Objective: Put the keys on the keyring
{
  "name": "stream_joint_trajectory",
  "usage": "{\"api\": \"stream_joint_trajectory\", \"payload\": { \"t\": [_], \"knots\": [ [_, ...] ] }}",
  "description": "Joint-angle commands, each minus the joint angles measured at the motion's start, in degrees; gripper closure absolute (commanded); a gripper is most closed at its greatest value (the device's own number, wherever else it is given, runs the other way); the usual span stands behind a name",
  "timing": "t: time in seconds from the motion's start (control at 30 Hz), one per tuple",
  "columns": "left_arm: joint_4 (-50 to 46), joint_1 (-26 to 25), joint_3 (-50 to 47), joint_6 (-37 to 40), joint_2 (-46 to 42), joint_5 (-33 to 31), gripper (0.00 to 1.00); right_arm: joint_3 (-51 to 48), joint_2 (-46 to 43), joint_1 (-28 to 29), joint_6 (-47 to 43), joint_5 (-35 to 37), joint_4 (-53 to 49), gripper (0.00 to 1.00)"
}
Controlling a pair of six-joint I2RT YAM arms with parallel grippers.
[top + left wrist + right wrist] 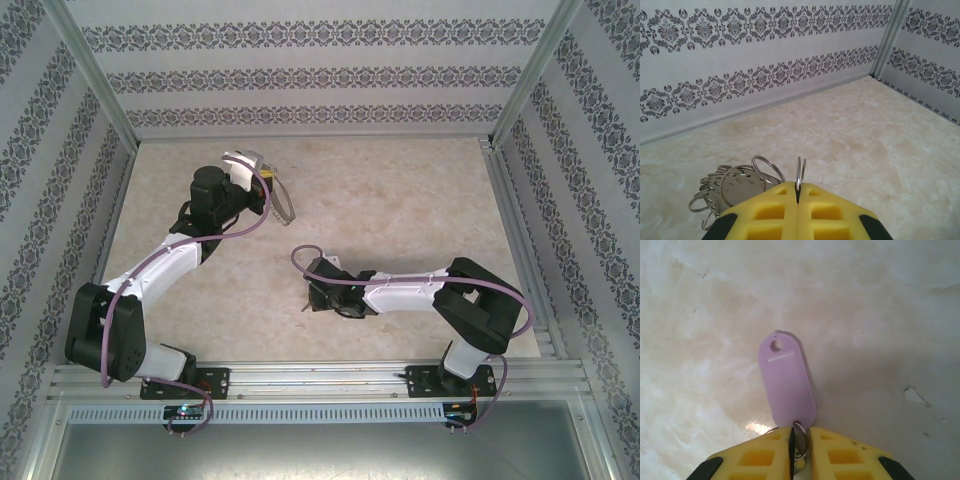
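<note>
Keyring of thin silvery metal (286, 207) is seen from above at the left gripper (266, 188), apart from the right gripper (314, 299). Left wrist: jaws are clamped on it. Right wrist: oval lilac plastic key (786, 385), on the table (880, 315), is about to be pinched by its ring. Threading is judged undone.

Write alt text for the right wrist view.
The right gripper is closing on the small metal ring at the near end of a lilac key tag lying flat on the marbled table. A hole pierces the tag's far end.
</note>
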Motion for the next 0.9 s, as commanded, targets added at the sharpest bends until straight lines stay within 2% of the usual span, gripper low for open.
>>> {"api": "stream_joint_trajectory", "payload": {
  "t": [0.0, 0.2, 0.57, 0.87],
  "knots": [
    [1.9, -0.5, 2.4, -0.5, 0.4, 0.8, 1.0, -0.1, -0.8, 0.5, 0.4, -0.1, 0.1, 0.85],
    [1.8, -0.7, 2.5, -0.4, 0.3, 1.1, 1.0, -0.6, -1.3, 0.3, 0.3, 0.2, 0.1, 1.0],
    [1.2, -1.2, 2.8, -0.3, 0.1, 2.1, 1.0, -3.8, -12.5, -3.3, -3.9, 0.6, -0.5, 1.0],
    [1.1, -1.7, 3.2, -0.3, 0.2, 1.9, 1.0, -4.8, -14.0, -4.3, -5.1, 0.2, -1.3, 1.0]
  ]
}}
